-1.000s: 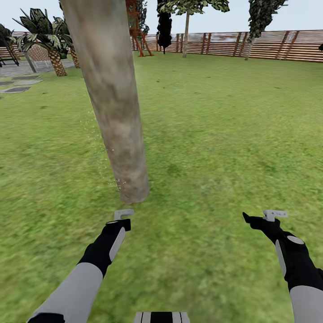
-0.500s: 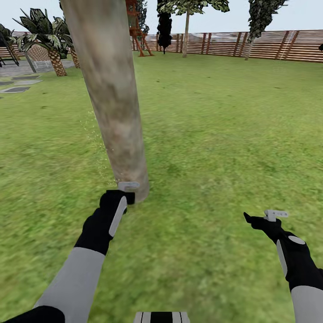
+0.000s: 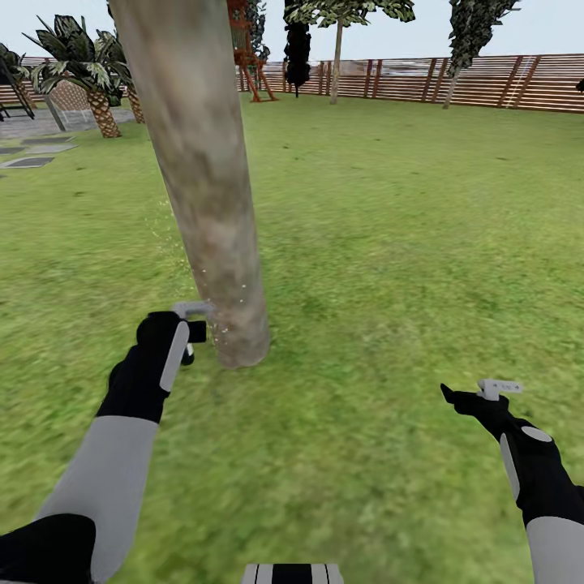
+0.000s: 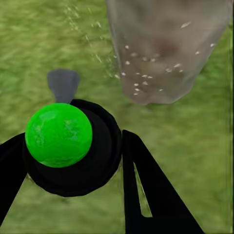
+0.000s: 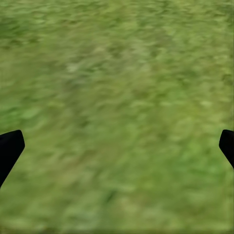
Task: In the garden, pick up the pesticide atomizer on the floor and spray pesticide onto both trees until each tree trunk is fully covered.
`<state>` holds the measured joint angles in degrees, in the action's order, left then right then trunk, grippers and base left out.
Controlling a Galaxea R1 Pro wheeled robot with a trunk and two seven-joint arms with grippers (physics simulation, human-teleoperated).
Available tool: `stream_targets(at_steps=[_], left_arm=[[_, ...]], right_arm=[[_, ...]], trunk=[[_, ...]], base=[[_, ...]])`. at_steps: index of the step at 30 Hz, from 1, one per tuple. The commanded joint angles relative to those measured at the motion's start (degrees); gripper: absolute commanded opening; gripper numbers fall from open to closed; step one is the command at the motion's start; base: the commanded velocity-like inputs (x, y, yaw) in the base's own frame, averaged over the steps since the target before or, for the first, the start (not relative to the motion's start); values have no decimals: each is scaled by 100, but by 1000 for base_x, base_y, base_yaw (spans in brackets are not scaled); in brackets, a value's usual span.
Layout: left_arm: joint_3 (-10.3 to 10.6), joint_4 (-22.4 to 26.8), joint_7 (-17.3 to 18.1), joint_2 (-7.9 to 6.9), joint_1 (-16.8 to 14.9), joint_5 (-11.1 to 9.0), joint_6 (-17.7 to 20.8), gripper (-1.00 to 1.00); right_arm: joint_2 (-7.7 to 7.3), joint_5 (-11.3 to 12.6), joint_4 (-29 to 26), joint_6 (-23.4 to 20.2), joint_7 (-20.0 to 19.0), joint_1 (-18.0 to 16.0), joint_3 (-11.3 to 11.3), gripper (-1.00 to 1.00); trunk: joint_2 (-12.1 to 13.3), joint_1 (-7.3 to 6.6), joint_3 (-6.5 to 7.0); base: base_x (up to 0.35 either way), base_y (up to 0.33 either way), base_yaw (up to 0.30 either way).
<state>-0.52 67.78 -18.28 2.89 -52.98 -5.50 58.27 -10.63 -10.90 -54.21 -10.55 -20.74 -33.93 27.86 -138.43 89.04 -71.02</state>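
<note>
The left hand [image 3: 193, 324] is closed around the atomizer [image 3: 193, 309], low beside the trunk [image 3: 212, 235], on that trunk's left in the head view. The atomizer's grey head points toward the bark, just short of it. In the left wrist view the atomizer [image 4: 72, 146] sits between the two black fingers [image 4: 146, 190], its round dark body topped by a bright green dot, with the grey nozzle sticking out toward the trunk [image 4: 165, 48]. White specks of pesticide [image 4: 141, 73] dot the lower bark and drift over the grass to one side of it. In the head view the pesticide [image 3: 217, 324] shows as a few pale specks near the trunk's base and a faint scatter higher along its left edge.

The trunk is thick, mottled grey-brown, and leans slightly, rising out of the top of the head view from the lawn [image 3: 389, 243].

The right hand [image 3: 474, 396] hangs over bare grass, well apart from the trunk. It is wide open and holds nothing: in the right wrist view its black fingertips [image 5: 9, 148] show only at the two side edges, with lawn [image 5: 117, 112] between them.

Far back, a brown slat fence [image 3: 487, 81] rings the lawn, with palms [image 3: 89, 73] at the left and thin dark trees [image 3: 297, 45] along it.
</note>
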Motion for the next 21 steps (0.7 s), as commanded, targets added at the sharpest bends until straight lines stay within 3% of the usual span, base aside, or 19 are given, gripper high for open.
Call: stream_targets(at_steps=[1,2,4,7,12,16,17,19,21], left_arm=[[10,7,-1,51,-10,34,12,-100],[34,11,-1,108,-16,40,15,-100],[433,18,-5,329,-47,49,18,-100],[567,183,-9,454,-218,63,18,-100],[559,248,-9,424,-271,48,18,-100],[442,85,-5,461,-418,14,25,-100],[398,-45,-4,464,-594,-45,26,-100],[321,-597,-9,468,-1200,-457,42,-100],[312,-928,-9,467,-1481,-695,50,-100]], right_arm=[[0,0,-1,0,0,0,0,100],[0,0,2,0,0,0,0,100],[0,0,7,0,1,0,-6,100],[0,0,7,0,5,0,-1,100],[0,0,7,-1,6,0,0,100],[0,0,7,-4,4,0,0,100],[0,0,7,-6,6,0,0,100],[0,0,7,-4,8,0,0,100],[0,0,7,-4,9,0,0,100]], trunk=[[0,0,0],[0,0,0],[0,0,0],[0,0,0],[0,0,0],[0,0,0],[0,0,0],[0,0,0],[0,0,0]], base=[[0,0,0],[0,0,0],[0,0,0],[-5,0,0],[-292,0,0],[-53,0,0],[-6,0,0],[-1,0,0],[0,0,0]])
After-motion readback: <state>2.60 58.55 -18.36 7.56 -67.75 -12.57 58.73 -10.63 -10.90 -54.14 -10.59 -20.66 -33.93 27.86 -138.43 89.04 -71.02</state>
